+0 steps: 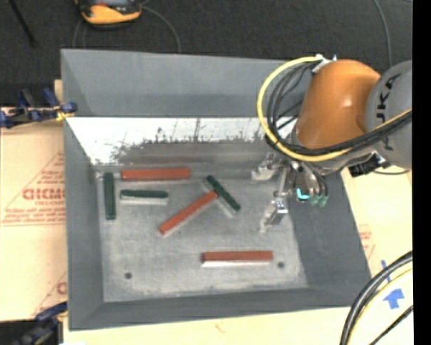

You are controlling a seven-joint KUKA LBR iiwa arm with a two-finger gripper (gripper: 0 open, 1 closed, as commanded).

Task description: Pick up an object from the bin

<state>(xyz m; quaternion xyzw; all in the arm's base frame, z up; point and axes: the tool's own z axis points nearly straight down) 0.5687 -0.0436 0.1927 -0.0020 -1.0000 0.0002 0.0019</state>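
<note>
I see the grey bin holding six flat bars, with the arm's orange cover above its 2 o'clock corner. The top red bar lies at 11 o'clock and the bottom red bar at 6. At centre, the slanted red bar meets the slanted green bar. The upright green bar and the green-and-white bar sit at 9. The gripper is at 3 o'clock over bare floor, nearest the slanted green bar. I cannot tell whether it is spread or pressed together.

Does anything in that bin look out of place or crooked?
Nothing spilled or broken. Only the red bar and green bar in the middle of the bin lie slanted, meeting in a T; the other bars lie square to its walls.
</note>
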